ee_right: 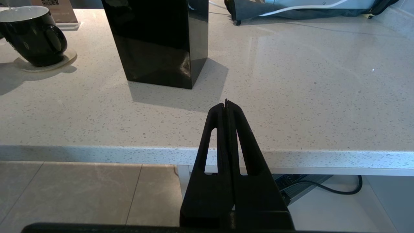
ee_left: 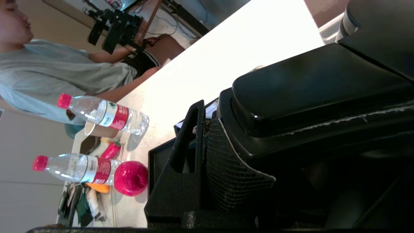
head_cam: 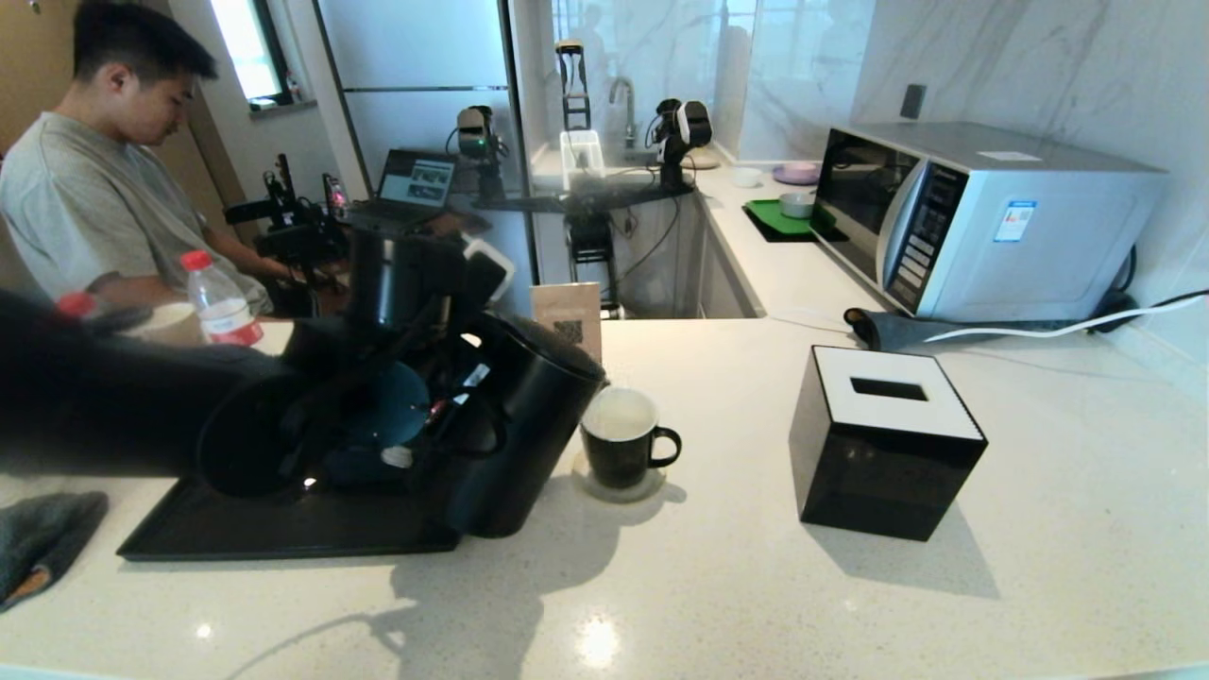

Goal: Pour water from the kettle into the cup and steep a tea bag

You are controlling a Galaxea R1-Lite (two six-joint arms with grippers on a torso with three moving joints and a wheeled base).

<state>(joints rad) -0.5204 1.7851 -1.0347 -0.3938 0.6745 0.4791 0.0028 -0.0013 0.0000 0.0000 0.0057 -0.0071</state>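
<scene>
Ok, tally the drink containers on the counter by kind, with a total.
Kettle: 1
Mug: 1
Paper cup: 1
Red-capped water bottles: 2
Total: 5

tissue box (head_cam: 886, 441), microwave (head_cam: 982, 219), water bottle (head_cam: 223, 302)

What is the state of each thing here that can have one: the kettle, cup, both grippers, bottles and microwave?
kettle: tilted toward the cup, lid on, held at its handle.
cup: upright on a coaster, contents unclear.
left gripper: shut on the kettle handle.
right gripper: shut, empty, before the counter edge.
bottles: capped.
microwave: door closed.
</scene>
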